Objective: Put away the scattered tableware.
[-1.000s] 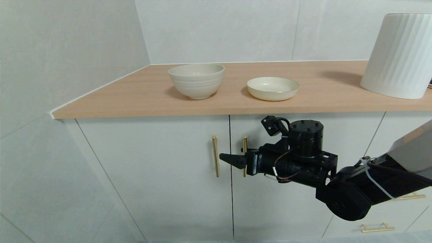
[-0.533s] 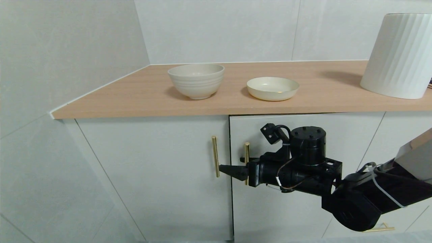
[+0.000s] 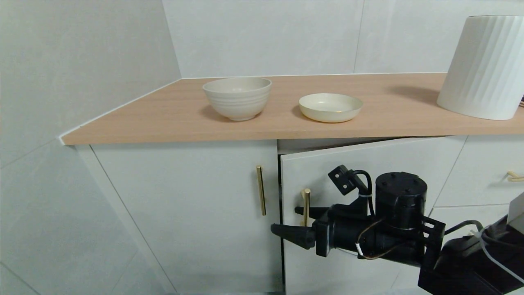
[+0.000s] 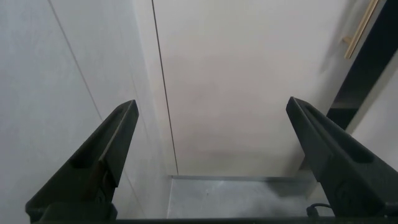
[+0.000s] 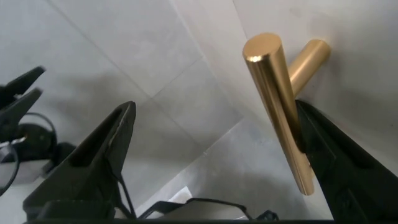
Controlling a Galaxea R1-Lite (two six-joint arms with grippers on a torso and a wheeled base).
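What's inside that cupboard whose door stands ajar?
Only a dark slit shows beside the right door, ajar, with the right gripper around its gold handle. The door hides any contents.

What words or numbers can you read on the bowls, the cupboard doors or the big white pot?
None: no words, numbers or signs show on the deep bowl, the shallow bowl, the white ribbed container or the cupboard doors.

One bowl (image 3: pixel 237 97), one dish (image 3: pixel 330 107), one ribbed vessel (image 3: pixel 483 67) (all on counter (image 3: pixel 163 123)); two doors (image 3: pixel 188 205) (image 3: pixel 368 164); three handles (image 3: pixel 260 196) (image 3: pixel 305 207) (image 3: pixel 515 176).
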